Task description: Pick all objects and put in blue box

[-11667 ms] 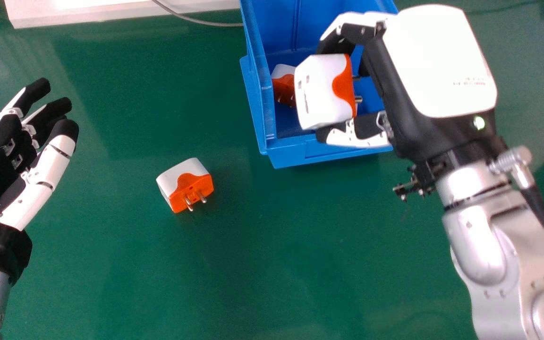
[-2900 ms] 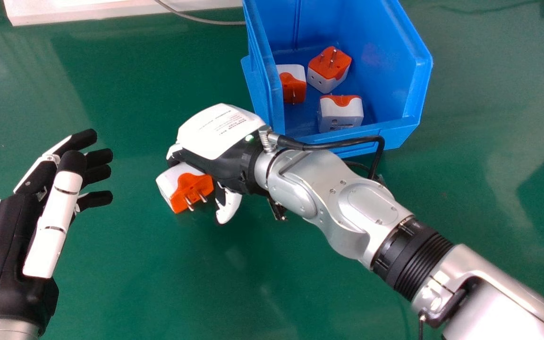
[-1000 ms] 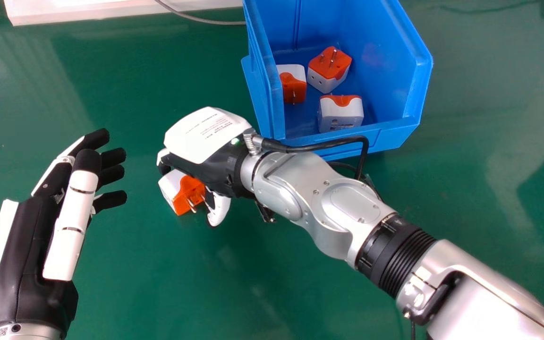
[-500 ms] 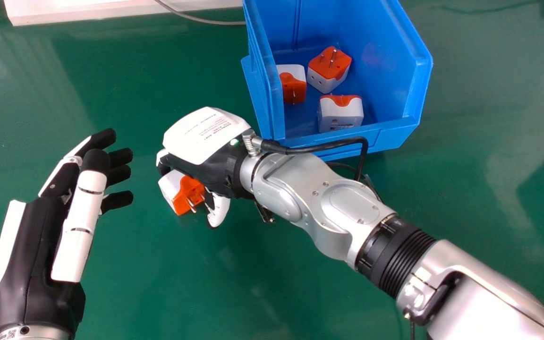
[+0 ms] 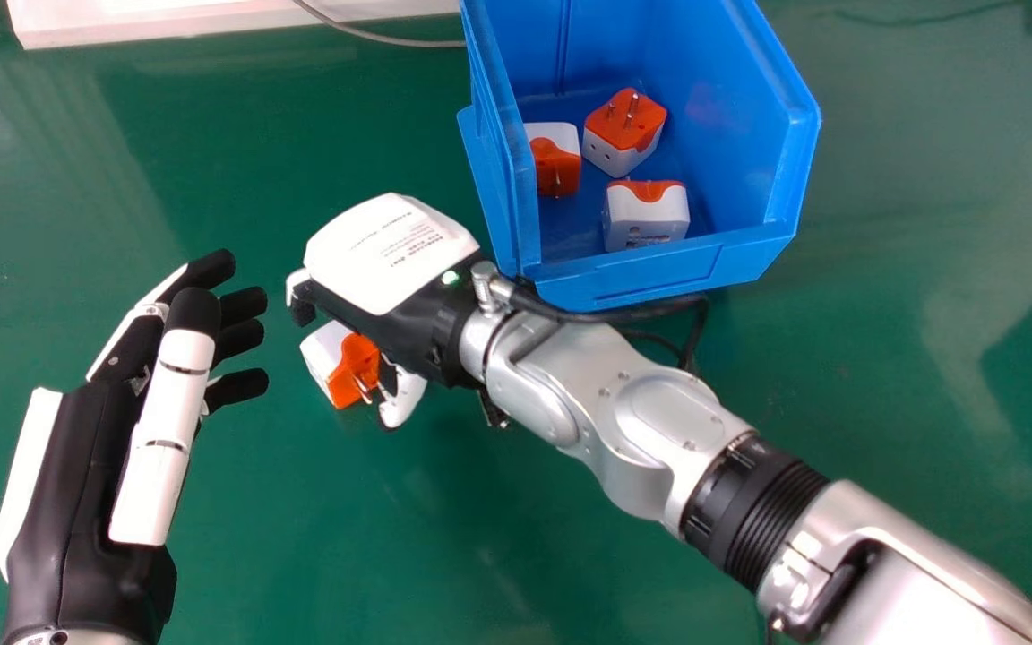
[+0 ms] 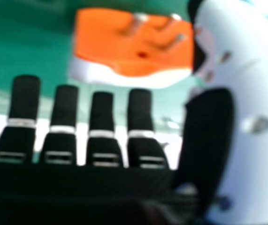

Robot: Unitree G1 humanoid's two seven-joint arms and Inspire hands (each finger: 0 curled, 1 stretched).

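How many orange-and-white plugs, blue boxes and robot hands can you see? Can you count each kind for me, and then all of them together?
Plugs: 4 (three in the box, one outside it)
Blue box: 1
Robot hands, left and right: 2
Total: 7

A smooth, glossy green tabletop (image 5: pixel 301 555) carries an open-fronted blue plastic box (image 5: pixel 659 271), set at the far side, right of the middle in the head view. Nearer and to the left of the box, well apart from it, a blocky white-and-orange plastic plug adapter (image 5: pixel 350 367) lies with its metal prongs toward the near side. At the far left sits a flat white slab (image 5: pixel 211 20), with a thin grey cable (image 5: pixel 382 38) running from it toward the box.
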